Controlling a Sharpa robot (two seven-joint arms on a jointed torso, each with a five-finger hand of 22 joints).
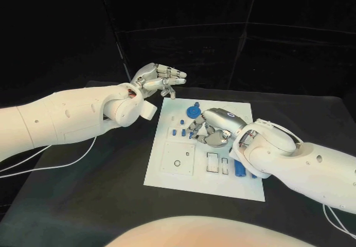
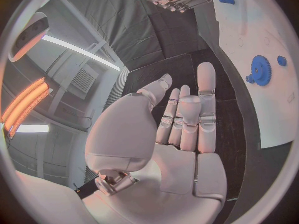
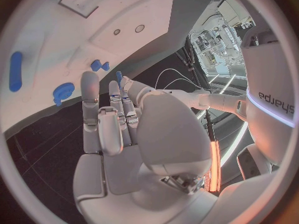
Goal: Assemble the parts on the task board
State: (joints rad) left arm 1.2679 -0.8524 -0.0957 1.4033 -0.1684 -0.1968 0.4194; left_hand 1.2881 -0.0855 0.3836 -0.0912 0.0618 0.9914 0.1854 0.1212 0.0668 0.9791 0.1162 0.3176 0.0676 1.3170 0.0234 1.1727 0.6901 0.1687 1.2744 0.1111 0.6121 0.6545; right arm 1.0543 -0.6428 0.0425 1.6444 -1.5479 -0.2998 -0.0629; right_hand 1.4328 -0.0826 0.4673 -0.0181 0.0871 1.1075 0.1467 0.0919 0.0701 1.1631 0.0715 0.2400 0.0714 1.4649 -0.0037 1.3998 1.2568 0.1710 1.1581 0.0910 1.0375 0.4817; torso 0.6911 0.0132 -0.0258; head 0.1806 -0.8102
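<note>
Table (image 1: pixel 89 206), matte black and flat, carrying the white rectangular task board (image 1: pixel 171 177), a smooth plate with shallow recessed outlines, among them a square pocket with a small oval hole and two narrow rectangular slots. White left arm (image 1: pixel 67 121), a smooth rounded shell, entering over the table's left side; white right arm (image 1: pixel 304 164), of the same form, lying across the board's right edge and hiding part of it. Thin white cables (image 1: pixel 59 162) trailing over the table beneath the left arm. Silver left hand (image 1: pixel 157 78), raised beyond the board's far left corner, its jointed metallic fingers curled loosely inward with nothing between them; in the left wrist view the same hand (image 2: pixel 181 129) shows the palm bare and the fingers extended side by side. Silver right hand (image 1: pixel 215 126), held well above the middle of the board, its fingers bent down toward the surface; whether they hold a part cannot be told in the head view, while in the right wrist view the hand (image 3: pixel 124 129) shows an empty palm and fingers held close together. Blue toothed gear (image 1: pixel 193 110), round, lying on the board's far portion just beside the right hand. Blue cylindrical peg (image 1: pixel 239 169), lying on the board near the right forearm. Small blue pieces (image 1: pixel 179 132), short and upright, standing in a row beside the right hand's fingertips.
</note>
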